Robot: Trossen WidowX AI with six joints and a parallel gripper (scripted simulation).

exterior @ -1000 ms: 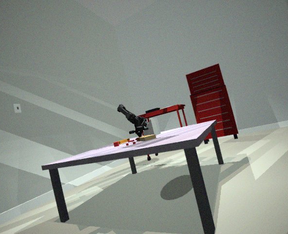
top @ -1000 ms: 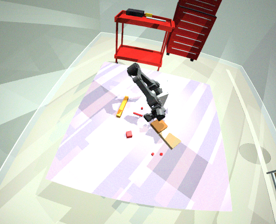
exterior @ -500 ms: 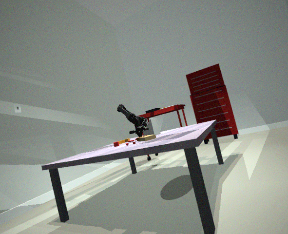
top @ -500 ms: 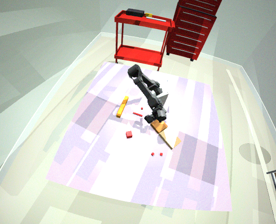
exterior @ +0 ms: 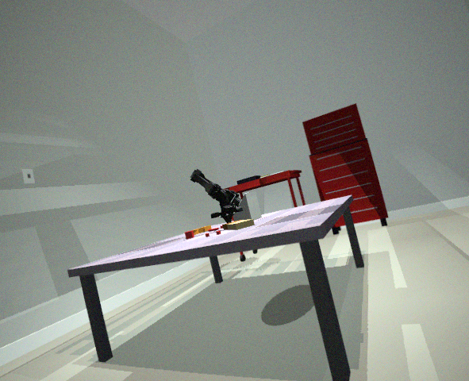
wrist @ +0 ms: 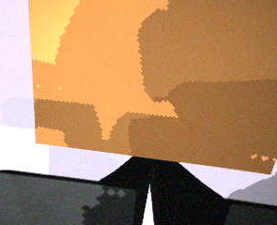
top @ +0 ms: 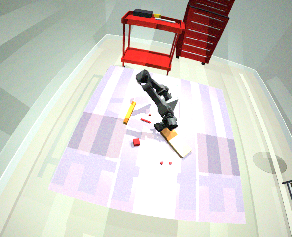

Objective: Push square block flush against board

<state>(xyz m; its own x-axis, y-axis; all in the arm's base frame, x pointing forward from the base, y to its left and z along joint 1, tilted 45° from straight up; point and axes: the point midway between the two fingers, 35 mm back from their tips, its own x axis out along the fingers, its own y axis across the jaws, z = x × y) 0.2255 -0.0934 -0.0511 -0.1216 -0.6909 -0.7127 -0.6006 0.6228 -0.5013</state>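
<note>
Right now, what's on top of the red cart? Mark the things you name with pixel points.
On the red cart's (top: 152, 23) (exterior: 278, 177) top shelf: a black box (top: 143, 13) (exterior: 248, 179), a yellow thing (top: 157, 16), a pale rod (top: 165, 19). What's inside the box is hidden.
</note>
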